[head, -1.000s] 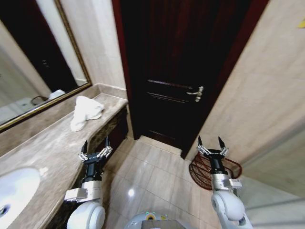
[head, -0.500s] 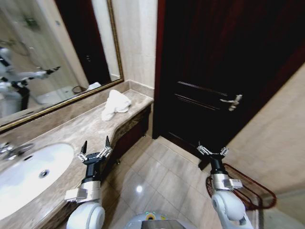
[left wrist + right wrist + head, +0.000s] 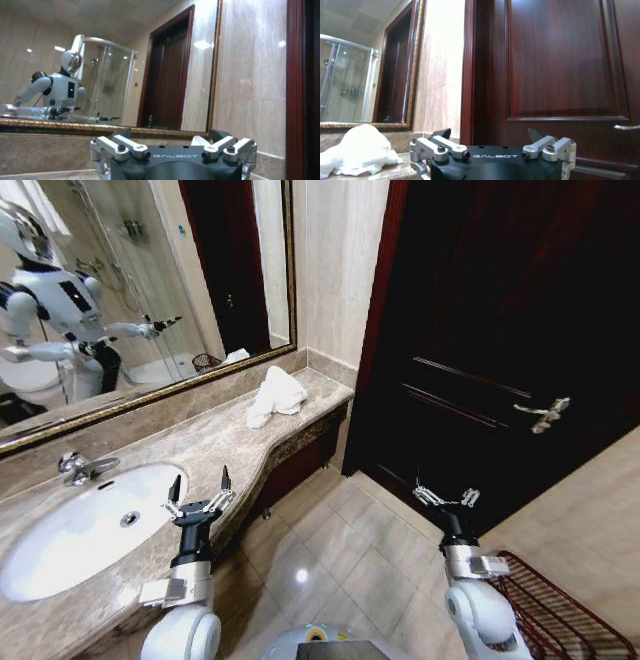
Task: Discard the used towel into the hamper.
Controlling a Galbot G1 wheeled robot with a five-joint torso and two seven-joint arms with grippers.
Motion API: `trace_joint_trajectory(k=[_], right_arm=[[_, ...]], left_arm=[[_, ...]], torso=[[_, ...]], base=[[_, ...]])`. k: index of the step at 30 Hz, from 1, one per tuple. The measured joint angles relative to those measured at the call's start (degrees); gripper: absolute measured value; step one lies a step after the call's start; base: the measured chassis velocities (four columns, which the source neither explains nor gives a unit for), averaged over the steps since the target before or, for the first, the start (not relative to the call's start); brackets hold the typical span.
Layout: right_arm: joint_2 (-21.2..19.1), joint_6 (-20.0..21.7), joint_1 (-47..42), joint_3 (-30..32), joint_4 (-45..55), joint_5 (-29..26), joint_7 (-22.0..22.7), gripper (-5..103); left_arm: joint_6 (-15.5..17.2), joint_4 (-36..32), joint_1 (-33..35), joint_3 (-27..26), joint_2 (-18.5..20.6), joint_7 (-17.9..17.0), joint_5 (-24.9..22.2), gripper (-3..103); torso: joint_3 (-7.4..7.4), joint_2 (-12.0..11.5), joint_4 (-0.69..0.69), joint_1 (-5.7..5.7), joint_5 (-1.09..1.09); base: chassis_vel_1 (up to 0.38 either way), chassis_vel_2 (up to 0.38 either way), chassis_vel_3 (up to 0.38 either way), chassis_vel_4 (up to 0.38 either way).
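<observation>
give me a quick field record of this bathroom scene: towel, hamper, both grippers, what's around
towel: crumpled white cloth towel lying on the far end of the brown marble counter, near the wall corner
hamper: dark reddish-brown wire basket on the tiled floor at the robot's right, partly cut off by the picture's edge
left gripper: open, empty, raised over the counter edge
right gripper: open, empty, raised over the floor before the dark wooden door
sink: white oval basin set in the counter, beside the left arm
task state: towel not yet picked up
</observation>
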State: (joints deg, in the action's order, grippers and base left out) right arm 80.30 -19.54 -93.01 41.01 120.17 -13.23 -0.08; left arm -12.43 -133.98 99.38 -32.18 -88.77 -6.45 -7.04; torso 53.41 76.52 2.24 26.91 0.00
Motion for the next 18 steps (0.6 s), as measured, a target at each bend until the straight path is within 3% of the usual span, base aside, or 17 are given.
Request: trace_joint_trajectory(k=[8, 18], right_arm=[[0.17, -0.66, -0.09, -0.09, -0.08, 0.10, -0.69, 100], [0.27, -1.47, -0.08, -0.17, -0.29, 0.24, -0.75, 100]], left_arm=[[0.00, 0.10, -0.05, 0.24, -0.05, -0.49, 0.58, 100], [1.94, 0.24, -0.13, 0.25, -0.02, -5.18, 2.87, 100]], torso=[[0.02, -0.02, 0.01, 0.04, 0.02], [0.00, -0.02, 0.00, 0.00, 0.00]], base=[[-0.136, 0.150, 0.145, -0.141], [-0.068, 0.073, 0.057, -0.071]])
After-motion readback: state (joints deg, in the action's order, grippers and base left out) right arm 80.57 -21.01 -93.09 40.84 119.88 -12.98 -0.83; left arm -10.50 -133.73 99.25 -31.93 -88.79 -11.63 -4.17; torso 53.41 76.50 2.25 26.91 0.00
